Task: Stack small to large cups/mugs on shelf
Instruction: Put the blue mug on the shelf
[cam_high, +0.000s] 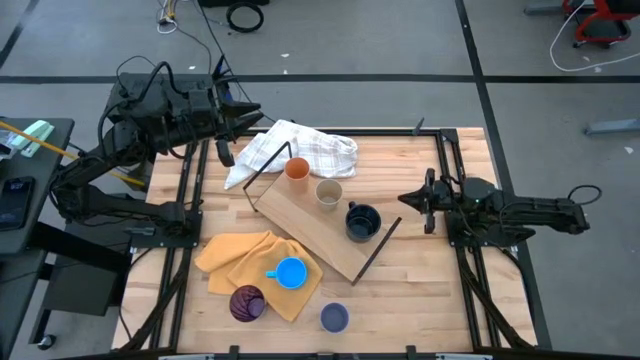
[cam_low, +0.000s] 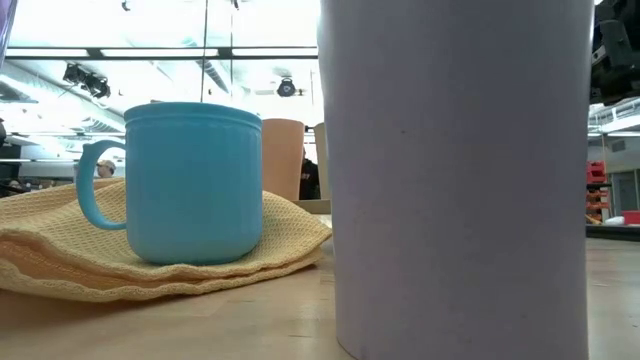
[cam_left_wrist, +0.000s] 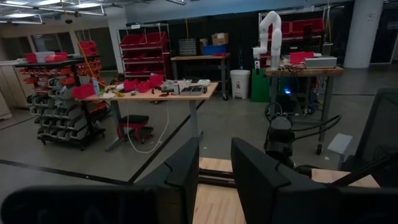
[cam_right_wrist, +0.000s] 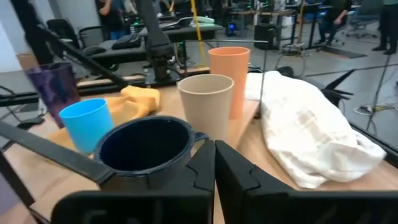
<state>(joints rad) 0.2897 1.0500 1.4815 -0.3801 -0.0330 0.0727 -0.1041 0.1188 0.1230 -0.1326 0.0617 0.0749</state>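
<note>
Light-wood shelf (cam_high: 315, 232) is sitting mid-tabletop (cam_high: 420, 290), carrying three cups in a row so sizes are climbing: orange cup (cam_high: 297, 168), tan cup (cam_high: 328, 193), navy mug (cam_high: 361, 221). I am holding my right end effector (cam_high: 414, 201) just beside the shelf, near the navy mug, fingers closed and empty. Blue mug (cam_high: 290, 272), purple cup (cam_high: 247, 302) and lavender cup (cam_high: 334, 317) are waiting off the shelf. My left end effector (cam_high: 258, 113), slightly parted, is hovering beyond the shelf's far side.

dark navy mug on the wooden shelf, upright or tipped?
Upright. The dark navy mug shows its round open mouth from above, and the right wrist view looks into its rim on the light-wood shelf.
</note>
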